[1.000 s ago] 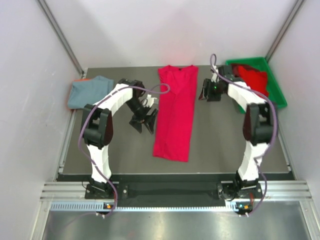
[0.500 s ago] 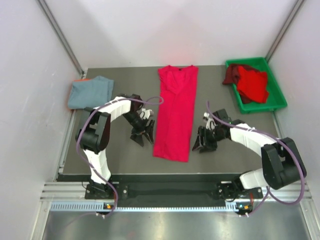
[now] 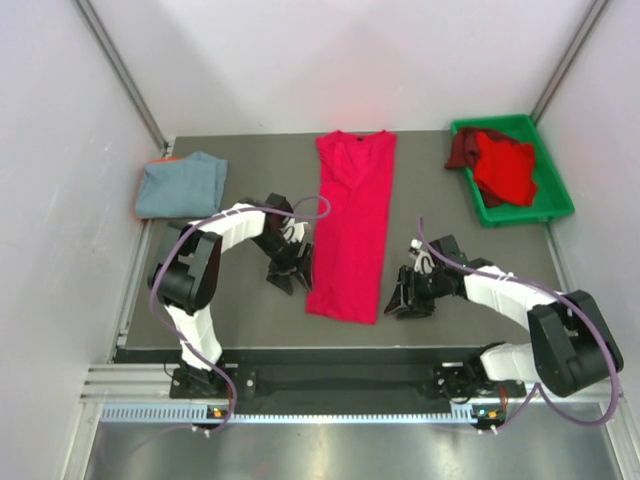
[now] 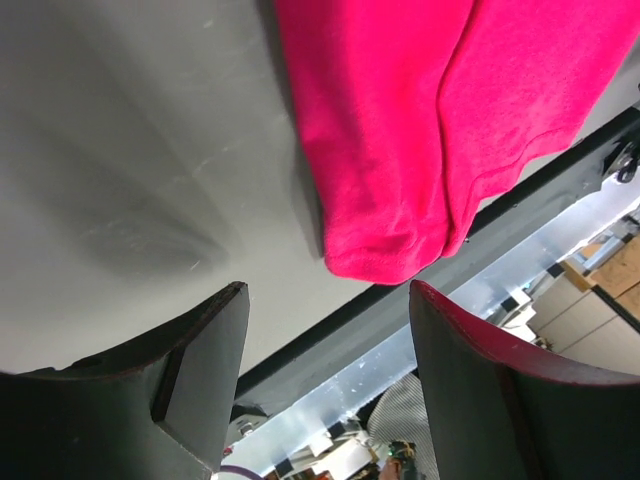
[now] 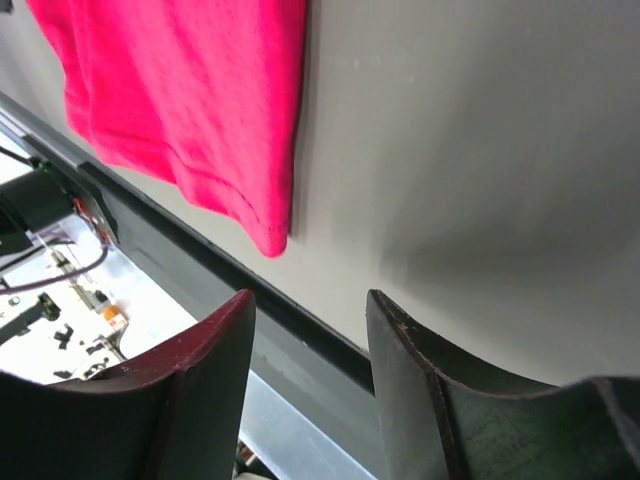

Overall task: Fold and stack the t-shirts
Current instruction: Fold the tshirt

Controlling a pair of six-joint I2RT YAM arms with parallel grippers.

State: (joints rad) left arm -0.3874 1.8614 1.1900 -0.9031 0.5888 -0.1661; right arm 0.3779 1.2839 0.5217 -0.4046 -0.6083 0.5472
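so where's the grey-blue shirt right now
In the top view the grey-blue t-shirt lies at the far left corner of the table, left of the long red t-shirt.

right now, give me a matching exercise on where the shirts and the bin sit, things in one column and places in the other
Things:
1. grey-blue t-shirt
2. long red t-shirt
3. green bin
4. dark red t-shirt

Places:
A. draped over the bin's left rim
B. far left corner of the table
C. laid flat down the middle of the table
D. far right corner of the table

Pairs: 1-B; 2-C; 3-D; 4-A
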